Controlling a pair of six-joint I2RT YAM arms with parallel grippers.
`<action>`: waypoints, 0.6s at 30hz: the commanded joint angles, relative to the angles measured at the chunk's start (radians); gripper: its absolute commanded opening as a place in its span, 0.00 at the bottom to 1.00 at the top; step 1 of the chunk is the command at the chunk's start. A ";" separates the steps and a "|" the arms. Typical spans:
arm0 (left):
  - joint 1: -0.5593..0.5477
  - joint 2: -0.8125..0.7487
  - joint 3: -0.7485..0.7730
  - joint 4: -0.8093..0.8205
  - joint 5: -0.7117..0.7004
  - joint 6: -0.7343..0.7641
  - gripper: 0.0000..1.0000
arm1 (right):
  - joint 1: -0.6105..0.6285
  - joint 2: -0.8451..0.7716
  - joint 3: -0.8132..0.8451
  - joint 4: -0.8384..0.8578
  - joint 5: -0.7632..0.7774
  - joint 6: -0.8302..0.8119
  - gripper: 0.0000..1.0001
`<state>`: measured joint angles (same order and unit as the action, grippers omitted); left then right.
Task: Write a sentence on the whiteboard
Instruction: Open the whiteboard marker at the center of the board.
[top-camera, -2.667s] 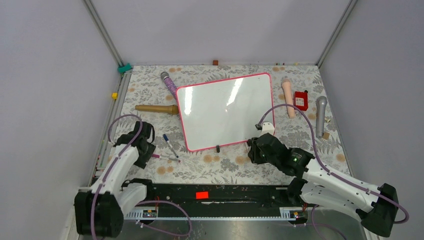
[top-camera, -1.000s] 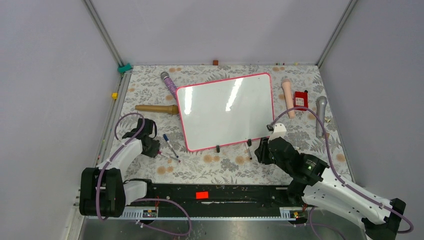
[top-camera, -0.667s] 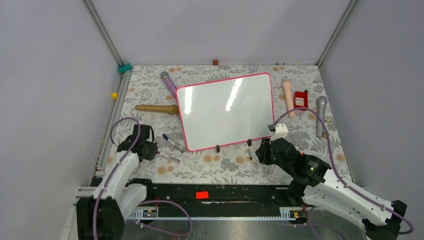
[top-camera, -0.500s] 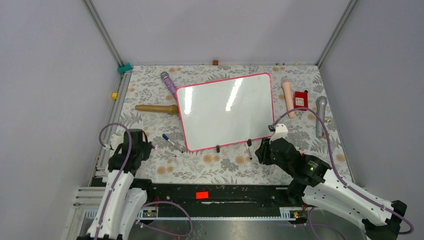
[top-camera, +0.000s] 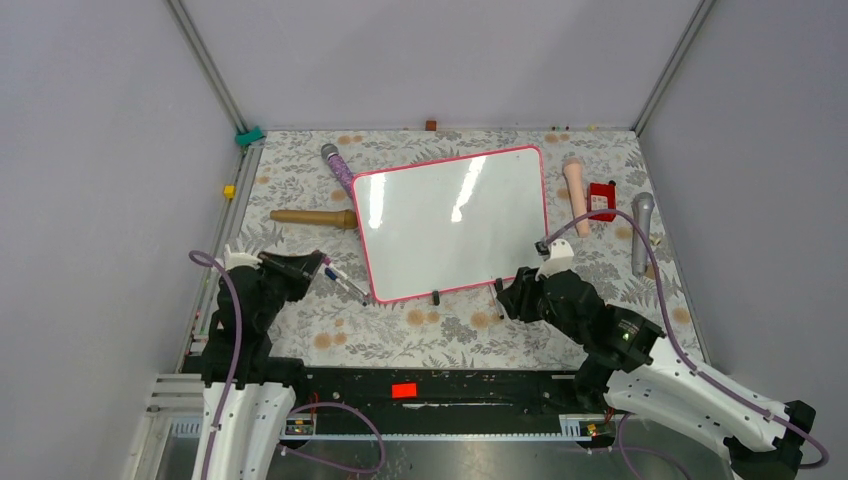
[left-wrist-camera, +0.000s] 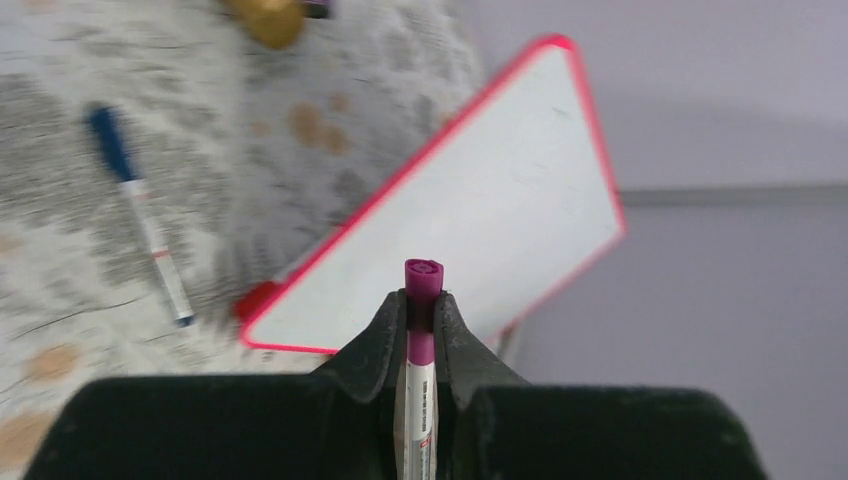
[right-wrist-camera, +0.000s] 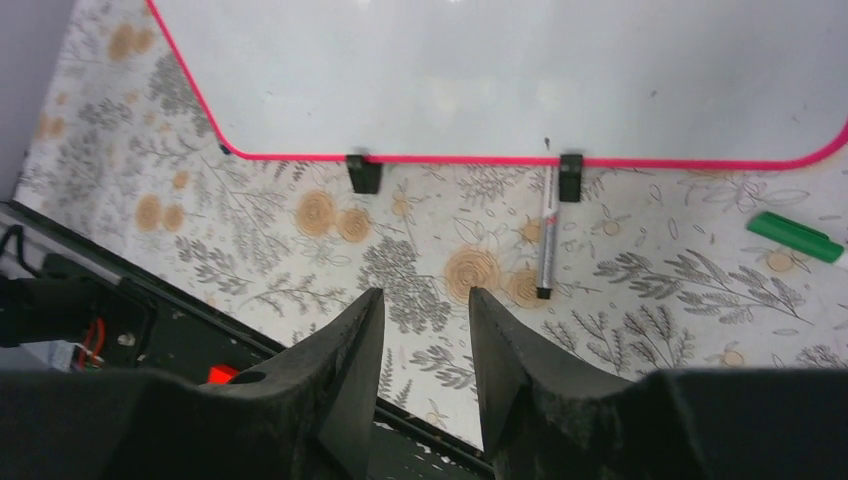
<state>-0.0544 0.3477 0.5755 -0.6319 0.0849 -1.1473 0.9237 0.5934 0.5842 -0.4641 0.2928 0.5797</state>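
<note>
Two grippers, one loaded. Left gripper (left-wrist-camera: 421, 318) is pinched shut on a magenta marker (left-wrist-camera: 422, 280). The whiteboard (left-wrist-camera: 480, 200) lies ahead of it, blank, nothing written yet. Right gripper (right-wrist-camera: 424, 310) is half-open and empty, with a black pen (right-wrist-camera: 545, 240) just beyond its tips. Risks: marker looks capped, so no ink; the thin grip may slip under pressure. Barrel print unreadable.

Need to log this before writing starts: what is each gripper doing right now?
Left gripper: closed on a magenta marker.
Right gripper: open, nothing between its fingers.
</note>
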 joint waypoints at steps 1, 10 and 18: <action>-0.008 0.016 0.002 0.377 0.310 -0.006 0.00 | 0.007 0.004 0.073 0.120 -0.023 0.029 0.43; -0.134 0.090 0.054 0.619 0.369 0.008 0.00 | 0.007 -0.158 -0.133 0.566 -0.112 0.044 0.50; -0.368 0.146 0.004 0.815 0.244 0.006 0.00 | 0.007 -0.038 -0.127 0.675 -0.209 0.071 0.76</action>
<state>-0.3408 0.4679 0.5808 -0.0036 0.3851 -1.1519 0.9241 0.5110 0.4534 0.0475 0.1547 0.6315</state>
